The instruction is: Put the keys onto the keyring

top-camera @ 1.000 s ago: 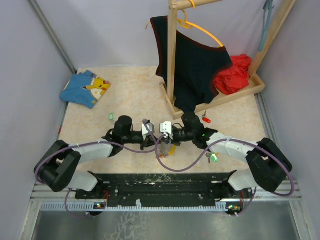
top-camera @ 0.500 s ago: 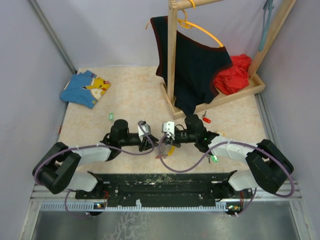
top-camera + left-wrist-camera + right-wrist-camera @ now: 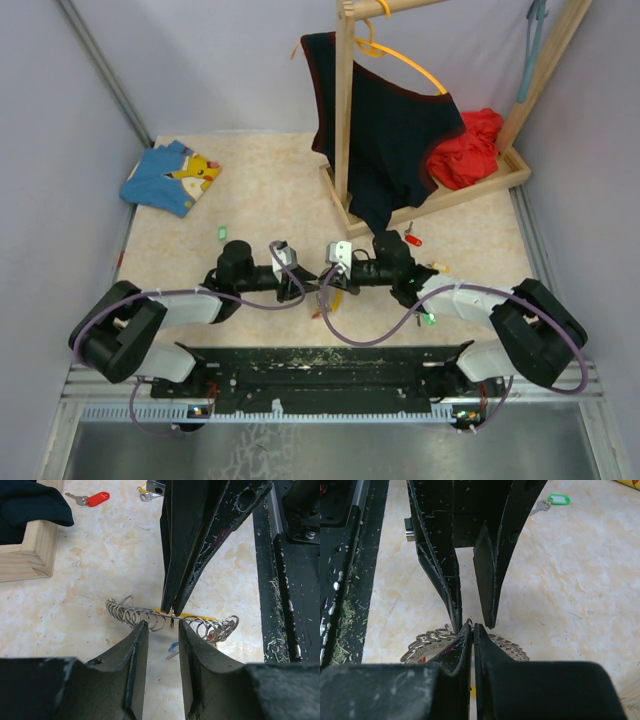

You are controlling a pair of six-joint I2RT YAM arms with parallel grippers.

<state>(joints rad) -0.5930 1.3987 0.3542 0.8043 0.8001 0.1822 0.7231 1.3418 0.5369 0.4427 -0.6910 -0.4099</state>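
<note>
The keyring (image 3: 150, 617) is a row of silver rings on a yellow strip, held up over the table between both arms, with a blue tag (image 3: 173, 647) under it. My right gripper (image 3: 171, 612) is shut on one ring at mid-row, also seen in the right wrist view (image 3: 472, 626). Facing it, my left gripper (image 3: 162, 626) stands open just short of that ring, holding nothing. Loose keys lie around: a red one (image 3: 92, 499), a green one (image 3: 555, 501), another green one (image 3: 428, 318) and a yellow one (image 3: 440, 267). From above, the two grippers (image 3: 312, 284) meet tip to tip.
A wooden rack base (image 3: 420, 200) with a dark garment (image 3: 385, 130) on an orange hanger and a red cloth (image 3: 470, 150) stands at the back right. A blue and yellow cloth (image 3: 170, 175) lies back left. The black base rail (image 3: 320, 365) runs along the near edge.
My left gripper has opened and drawn back a little to the left. The right gripper has stayed shut on the ring and shifted slightly right.
</note>
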